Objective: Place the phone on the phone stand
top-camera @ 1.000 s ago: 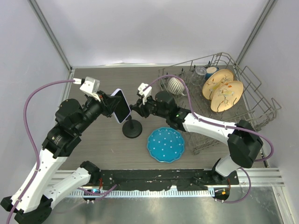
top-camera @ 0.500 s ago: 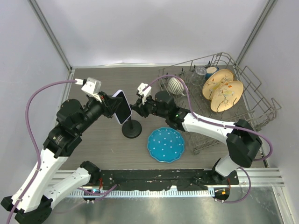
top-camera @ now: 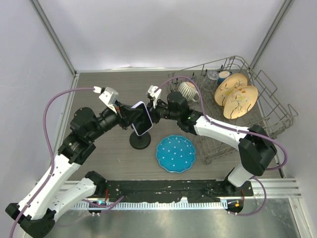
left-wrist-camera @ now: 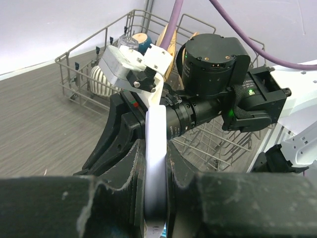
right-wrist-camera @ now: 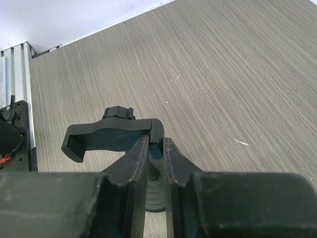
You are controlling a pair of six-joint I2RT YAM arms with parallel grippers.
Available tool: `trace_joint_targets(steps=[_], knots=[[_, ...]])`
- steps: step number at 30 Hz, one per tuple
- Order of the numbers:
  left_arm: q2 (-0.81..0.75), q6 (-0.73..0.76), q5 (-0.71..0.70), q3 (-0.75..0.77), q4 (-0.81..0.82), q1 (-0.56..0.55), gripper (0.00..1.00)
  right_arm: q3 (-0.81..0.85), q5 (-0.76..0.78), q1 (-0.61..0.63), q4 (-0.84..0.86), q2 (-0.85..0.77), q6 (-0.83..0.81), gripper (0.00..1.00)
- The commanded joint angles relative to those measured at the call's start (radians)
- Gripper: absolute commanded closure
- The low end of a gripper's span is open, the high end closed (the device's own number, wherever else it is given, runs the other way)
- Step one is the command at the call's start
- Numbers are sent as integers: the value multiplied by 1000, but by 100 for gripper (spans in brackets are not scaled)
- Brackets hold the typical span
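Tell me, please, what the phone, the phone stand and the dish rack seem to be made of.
The phone: a glossy black front, likely glass, with a smooth pale edge, plastic or coated metal; I cannot tell which. The phone stand: matte black with no shine, probably plastic or painted metal. The dish rack: thin grey wire, seemingly coated metal.

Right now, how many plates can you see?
3. A blue plate lies flat on the table. A tan plate and a second tan plate stand on edge, side by side, in the wire rack. More could hide behind other dishes.
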Motion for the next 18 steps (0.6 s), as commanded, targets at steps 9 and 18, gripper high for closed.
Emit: trace_joint_targets(steps=[9, 18], knots=[[-154, 13, -138, 41, 84, 1, 100, 52, 48, 19, -75, -28, -9, 84], [-165, 32, -184, 47, 29, 1, 100, 52, 89, 30, -97, -29, -46, 69]])
